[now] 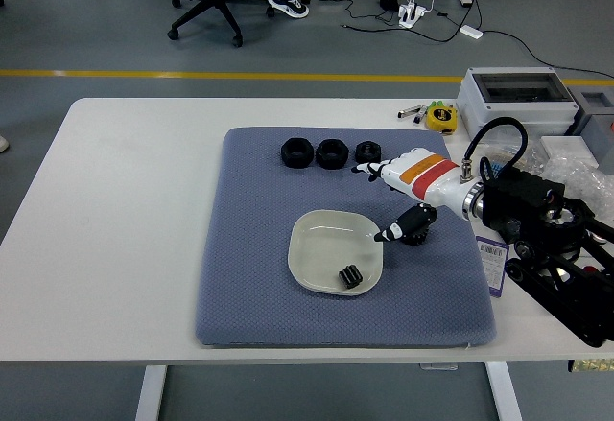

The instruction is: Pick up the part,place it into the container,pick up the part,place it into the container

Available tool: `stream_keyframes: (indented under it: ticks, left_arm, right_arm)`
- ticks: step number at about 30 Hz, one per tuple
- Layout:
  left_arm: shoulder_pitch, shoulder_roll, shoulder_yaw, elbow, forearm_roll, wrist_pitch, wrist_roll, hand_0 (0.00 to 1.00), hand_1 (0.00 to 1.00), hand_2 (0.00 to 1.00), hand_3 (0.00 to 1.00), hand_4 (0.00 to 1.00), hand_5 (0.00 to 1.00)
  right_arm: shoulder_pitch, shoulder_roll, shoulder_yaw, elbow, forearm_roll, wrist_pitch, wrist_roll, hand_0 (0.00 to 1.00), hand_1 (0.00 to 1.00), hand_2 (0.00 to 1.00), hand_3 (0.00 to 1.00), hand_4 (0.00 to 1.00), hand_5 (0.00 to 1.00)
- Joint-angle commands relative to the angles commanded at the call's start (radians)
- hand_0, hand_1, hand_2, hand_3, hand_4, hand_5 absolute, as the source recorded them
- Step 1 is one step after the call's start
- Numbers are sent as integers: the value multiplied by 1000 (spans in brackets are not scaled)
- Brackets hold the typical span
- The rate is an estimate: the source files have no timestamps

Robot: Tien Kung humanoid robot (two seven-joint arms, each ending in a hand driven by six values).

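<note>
A small black part (350, 274) lies in the white square bowl (312, 239) at the middle of the blue-grey mat (249, 268). Three black ring-shaped parts (296, 152), (332, 152), (366, 152) stand in a row at the mat's back edge. My right hand (374, 200) is open and empty, fingers spread, just right of the bowl and in front of the row's right end. Something dark under its thumb may be another part; I cannot tell. The left arm is out of view.
A grey box (518, 95) stands at the table's back right, with a yellow tape measure (441, 116) beside it and plastic bags (566, 167) of small items in front. The robot's right arm covers the mat's right edge.
</note>
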Motion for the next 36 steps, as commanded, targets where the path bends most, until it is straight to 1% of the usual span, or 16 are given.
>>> stream_keyframes:
  ticks: [1,2,6,10,13,14,17,20,21,26,27,31,32,36]
  left_arm:
    - [0,0,0,0,1,0,0,680,645,644,553,620,580]
    - [1,0,0,0,1,0,0,680,646,644,553,620,581]
    - [0,-2,4,0,-5,0,-1,680,646,644,553,620,581]
    - [0,-3,6,0,-11,2,-2,680,646,643,553,620,581]
    - [0,-4,6,0,-11,2,-2,680,646,643,553,620,581]
    - [0,-4,6,0,-11,1,-2,680,651,643,553,619,583]
    - [0,-4,7,-1,-11,1,-1,680,651,643,553,619,583]
    - [0,-5,7,-1,-12,1,-1,680,651,643,553,619,583]
    - [0,-5,7,-1,-11,0,-1,680,651,644,553,618,582]
    - [0,-5,8,-2,-10,-1,-1,680,653,644,553,618,582]
    - [0,-5,9,-2,-11,-1,-1,680,653,644,553,618,582]
    - [0,-6,10,-2,-14,0,-1,680,653,644,553,618,582]
    - [-1,-6,10,-2,-13,0,-1,680,654,644,553,618,582]
    - [0,-6,10,-2,-14,-1,-1,680,654,644,553,618,582]
  right_arm:
    - [0,-1,-3,-15,-5,1,2,342,524,711,874,998,403]
    - [-1,-2,-7,-28,-8,1,5,361,536,712,823,998,384]
    - [-8,-5,-15,-74,-24,0,16,361,536,712,823,998,384]
    - [-15,-6,-23,-100,-15,-2,21,376,546,716,815,998,380]
    - [-13,1,-33,-127,-4,-18,26,376,546,716,815,998,380]
    - [-12,4,-35,-135,-1,-22,27,370,538,707,796,998,358]
    - [-11,12,-41,-164,6,-39,32,370,538,707,796,998,358]
    - [-11,17,-47,-180,20,-54,38,370,538,707,796,998,358]
    - [-11,19,-48,-185,24,-58,40,345,495,633,616,890,268]
    - [-10,28,-56,-209,38,-75,45,345,495,633,616,890,268]
    - [-10,29,-56,-214,41,-82,45,324,473,540,500,776,200]
    - [-10,32,-58,-227,51,-113,44,324,473,540,500,776,200]
    - [-9,33,-59,-231,53,-121,43,311,443,491,464,683,135]
    - [-7,37,-64,-247,54,-139,45,311,443,491,464,683,135]
